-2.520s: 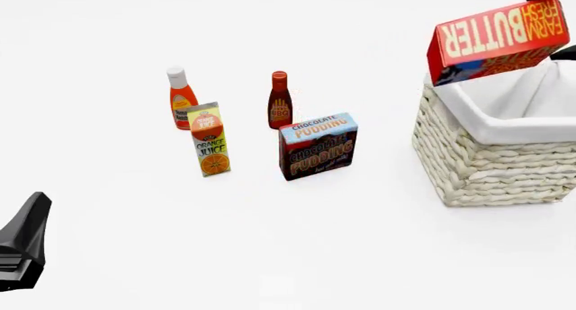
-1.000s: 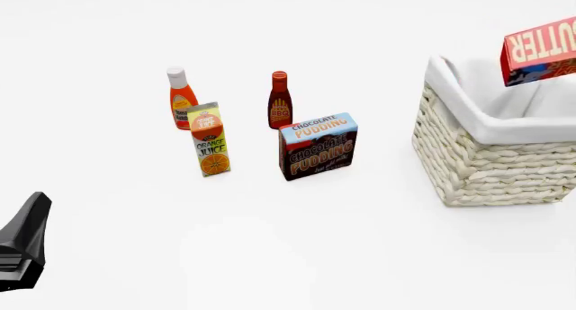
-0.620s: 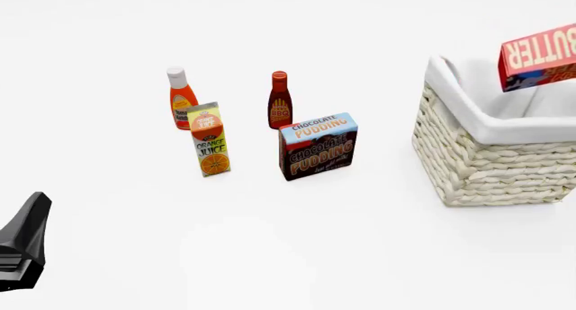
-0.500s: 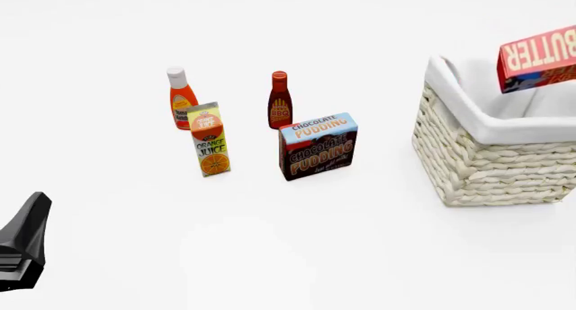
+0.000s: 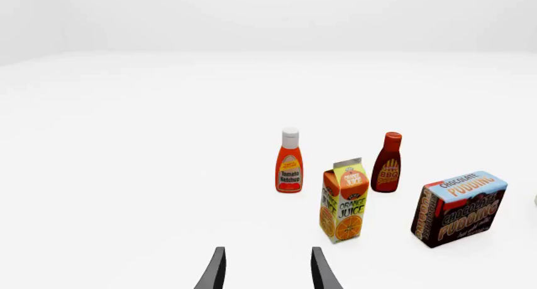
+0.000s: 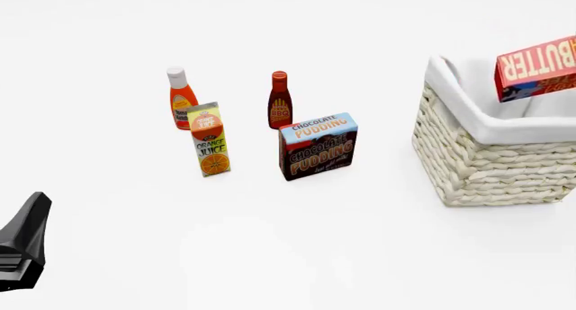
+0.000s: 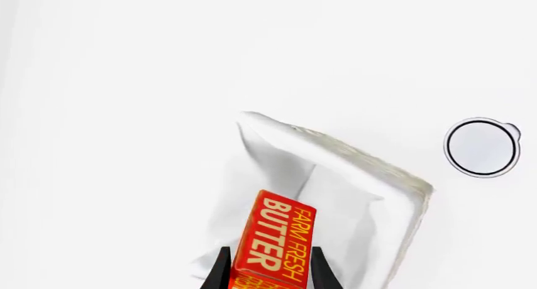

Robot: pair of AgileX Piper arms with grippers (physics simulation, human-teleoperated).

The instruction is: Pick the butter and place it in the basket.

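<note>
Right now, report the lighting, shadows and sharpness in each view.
Front view: flat, bright light, faint shadows, sharp; butter cropped at the edge. Left wrist view: crisp labels on the orange juice carton. Right wrist view: washed-out white, basket liner barely contrasts.

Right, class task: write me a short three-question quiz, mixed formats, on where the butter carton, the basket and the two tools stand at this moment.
1. True or false: the red rectangular butter carton already rests on the white cloth liner of the cream woven wicker basket.
2. Which tool holds the carton? A) left tool B) right tool C) neither
3. Fill in: the left tool's fingers are ____, with nothing between them.

Key
1. False: the front view shows it held in the air over the basket's opening.
2. B: its fingers clamp the carton's sides.
3. Open.
</note>
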